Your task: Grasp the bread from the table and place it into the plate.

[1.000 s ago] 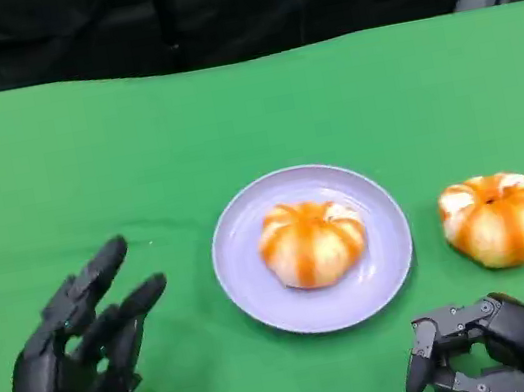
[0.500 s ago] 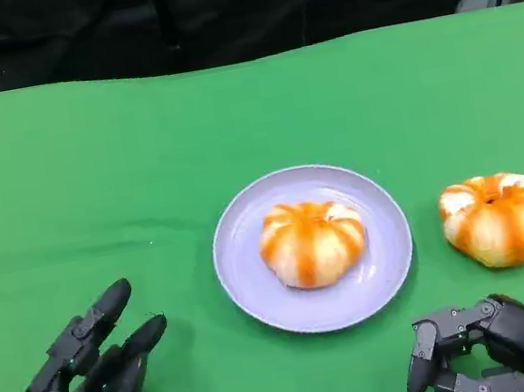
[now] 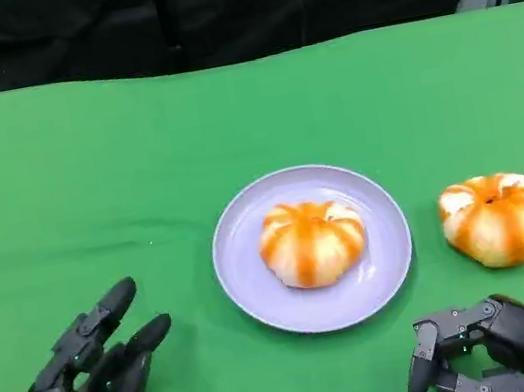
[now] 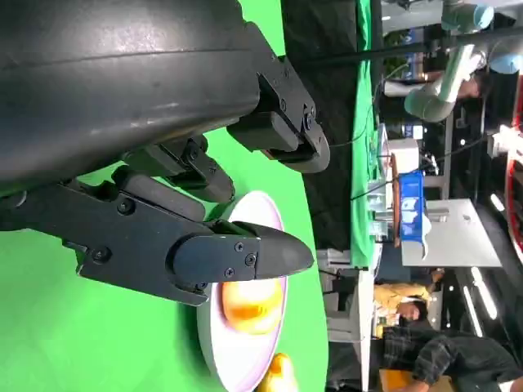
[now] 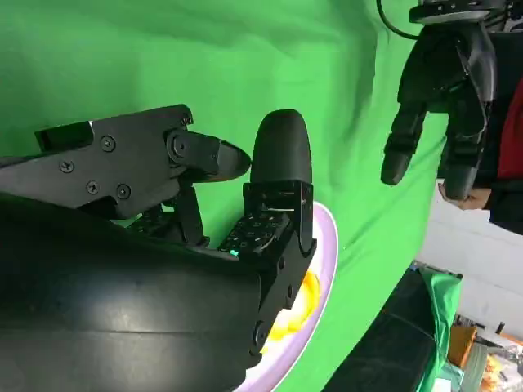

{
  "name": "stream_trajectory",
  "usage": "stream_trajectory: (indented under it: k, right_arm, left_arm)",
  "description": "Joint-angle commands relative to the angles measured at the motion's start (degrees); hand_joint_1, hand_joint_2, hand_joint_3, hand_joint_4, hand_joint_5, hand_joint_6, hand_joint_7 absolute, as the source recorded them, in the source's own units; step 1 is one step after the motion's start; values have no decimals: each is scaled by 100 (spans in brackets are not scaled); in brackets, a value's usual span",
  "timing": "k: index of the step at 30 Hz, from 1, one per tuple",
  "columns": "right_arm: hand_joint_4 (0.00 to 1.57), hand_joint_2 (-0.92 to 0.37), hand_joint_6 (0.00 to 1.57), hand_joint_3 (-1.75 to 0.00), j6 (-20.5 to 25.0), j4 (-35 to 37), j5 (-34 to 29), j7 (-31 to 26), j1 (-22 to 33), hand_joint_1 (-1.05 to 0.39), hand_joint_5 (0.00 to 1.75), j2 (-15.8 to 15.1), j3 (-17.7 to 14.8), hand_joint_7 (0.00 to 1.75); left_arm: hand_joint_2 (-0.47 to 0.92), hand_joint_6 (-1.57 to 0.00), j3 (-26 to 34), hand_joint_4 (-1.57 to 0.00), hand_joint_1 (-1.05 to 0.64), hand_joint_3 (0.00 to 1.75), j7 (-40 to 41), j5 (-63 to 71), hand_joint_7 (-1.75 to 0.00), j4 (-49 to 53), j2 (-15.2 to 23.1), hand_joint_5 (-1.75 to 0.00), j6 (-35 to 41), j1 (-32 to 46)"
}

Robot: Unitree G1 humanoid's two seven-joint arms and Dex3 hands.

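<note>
1. A green cloth-covered table [image 3: 84,166] fills the scene, with a dark backdrop along its far edge; the left wrist view shows a cluttered room beyond the table and people in yellow and black clothes.
2. Counted: two breads, one plate, two black hands.
3. At the near left, the left hand [image 3: 82,385] hovers over bare cloth, its fingers spread apart and pointing far-right, holding nothing.
4. At the centre lies the round lavender plate [image 3: 246,280], flat on the cloth.
5. One bread in the plate [image 3: 311,241] sits at the plate's middle. It is a round bun, pale cream with orange-brown stripes running from its top down the sides, like a pumpkin.
6. The bread on the table [image 3: 498,218] lies to the right of the plate, close to its rim but apart from it. It has the same striped, lobed look, with a small dimple on top.
7. At the near right, the right hand [image 3: 487,349] sits nearer than that bread and apart from it, fingers partly curled inward around nothing.
</note>
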Motion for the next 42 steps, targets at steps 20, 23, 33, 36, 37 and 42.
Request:
stream_trajectory:
  k: [20, 23, 33, 36, 37, 42]
  right_arm:
    - [69, -92, 80, -47, -39, 27, 64, 0, -22, -9, 156, -104, -89, 103]
    - [69, -92, 80, -47, -39, 27, 64, 0, -22, -9, 156, -104, -89, 103]
    - [69, -92, 80, -47, -39, 27, 64, 0, -22, -9, 156, -104, -89, 103]
    - [69, -92, 80, -47, -39, 27, 64, 0, -22, -9, 156, -104, -89, 103]
    - [69, -92, 80, -47, -39, 27, 64, 0, -22, -9, 156, -104, -89, 103]
    - [69, -92, 80, -47, -39, 27, 64, 0, -22, -9, 156, -104, -89, 103]
  left_arm:
    - [92, -82, -341, -85, 7, 24, 834, 1306, -3, -63, 164, -2, -645, 78]
    - [92, -82, -356, -85, 7, 24, 848, 1302, -3, -63, 171, -1, -646, 79]
    - [92, -82, -390, -85, 7, 24, 872, 1288, -2, -63, 187, -1, -648, 81]
    - [92, -82, -393, -85, 7, 24, 874, 1287, -2, -62, 189, -1, -648, 81]
    - [92, -82, -394, -85, 7, 24, 874, 1287, -2, -62, 189, -1, -648, 81]
    - [92, -83, -397, -85, 7, 24, 876, 1285, -1, -62, 191, -1, -649, 81]
